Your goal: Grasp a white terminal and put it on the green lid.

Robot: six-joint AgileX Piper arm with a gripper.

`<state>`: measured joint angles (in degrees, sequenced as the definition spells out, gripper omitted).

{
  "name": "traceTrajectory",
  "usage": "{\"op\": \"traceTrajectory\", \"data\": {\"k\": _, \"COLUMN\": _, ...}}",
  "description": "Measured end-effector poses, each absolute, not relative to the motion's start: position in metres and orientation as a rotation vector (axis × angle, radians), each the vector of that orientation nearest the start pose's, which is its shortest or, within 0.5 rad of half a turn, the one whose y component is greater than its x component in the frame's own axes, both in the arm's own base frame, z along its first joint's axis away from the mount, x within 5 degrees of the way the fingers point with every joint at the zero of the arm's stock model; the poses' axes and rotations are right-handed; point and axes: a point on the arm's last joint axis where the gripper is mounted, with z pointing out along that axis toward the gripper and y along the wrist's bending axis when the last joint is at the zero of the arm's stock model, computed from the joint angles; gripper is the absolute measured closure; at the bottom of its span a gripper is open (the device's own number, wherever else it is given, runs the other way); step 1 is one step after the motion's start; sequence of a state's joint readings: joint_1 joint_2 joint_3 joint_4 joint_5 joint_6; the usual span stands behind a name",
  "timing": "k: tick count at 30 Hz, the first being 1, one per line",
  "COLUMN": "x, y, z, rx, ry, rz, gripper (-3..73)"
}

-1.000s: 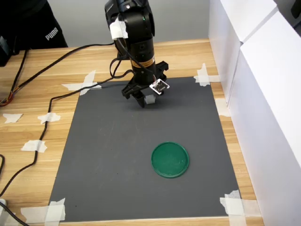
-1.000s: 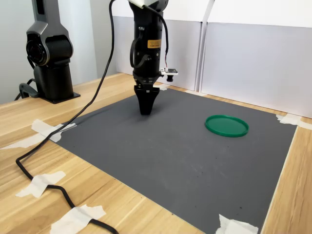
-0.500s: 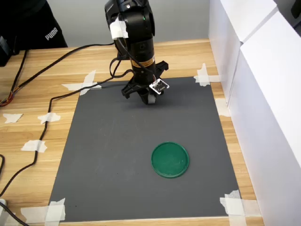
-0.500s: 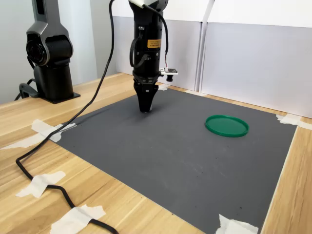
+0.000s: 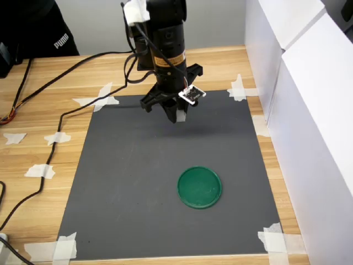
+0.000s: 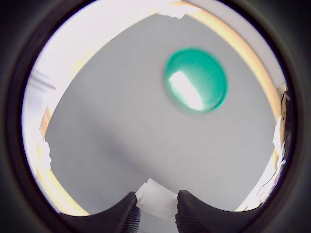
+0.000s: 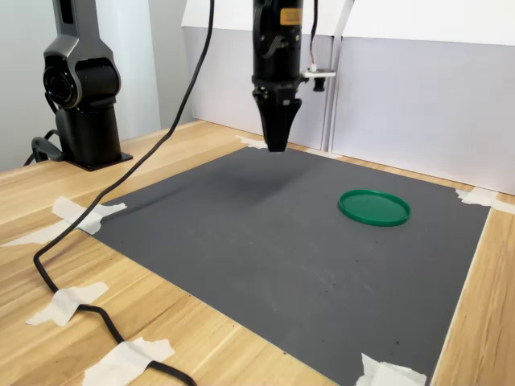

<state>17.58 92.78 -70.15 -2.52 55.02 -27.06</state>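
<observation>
The white terminal [image 6: 154, 196] is a tiny pale block pinched between my gripper's fingers; the first exterior view shows the white terminal [image 5: 181, 115] at the fingertips. My gripper [image 5: 177, 116] [image 6: 156, 203] [image 7: 276, 145] points straight down and hangs above the far part of the dark mat, shut on the terminal. The green lid [image 5: 199, 187] [image 7: 373, 207] [image 6: 195, 86] lies flat on the mat, well nearer the front edge in the first exterior view, with nothing on it. In the second exterior view the terminal itself is hidden by the fingers.
A dark grey mat [image 5: 132, 182] is taped to the wooden table. White panels [image 5: 309, 110] wall off the first exterior view's right. A black cable [image 5: 66, 113] trails over the table at its left. A second arm's base [image 7: 80, 96] stands at the second exterior view's left. A person in black [image 5: 38, 27] is behind the table.
My gripper shut on the terminal at the mat, then rose with it and shifted toward the second exterior view's right. The lid has not moved.
</observation>
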Motion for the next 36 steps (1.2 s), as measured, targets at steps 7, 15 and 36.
{"op": "traceTrajectory", "data": {"k": 7, "x": 0.354, "y": 0.102, "z": 0.287, "rx": -1.109, "ry": 2.513, "rz": -0.219, "gripper": 41.5}}
{"op": "traceTrajectory", "data": {"k": 15, "x": 0.386, "y": 0.112, "z": 0.276, "rx": -1.101, "ry": 2.558, "rz": -0.207, "gripper": 41.5}}
{"op": "traceTrajectory", "data": {"k": 36, "x": 0.415, "y": 0.127, "z": 0.219, "rx": -1.117, "ry": 2.700, "rz": -0.091, "gripper": 41.5}}
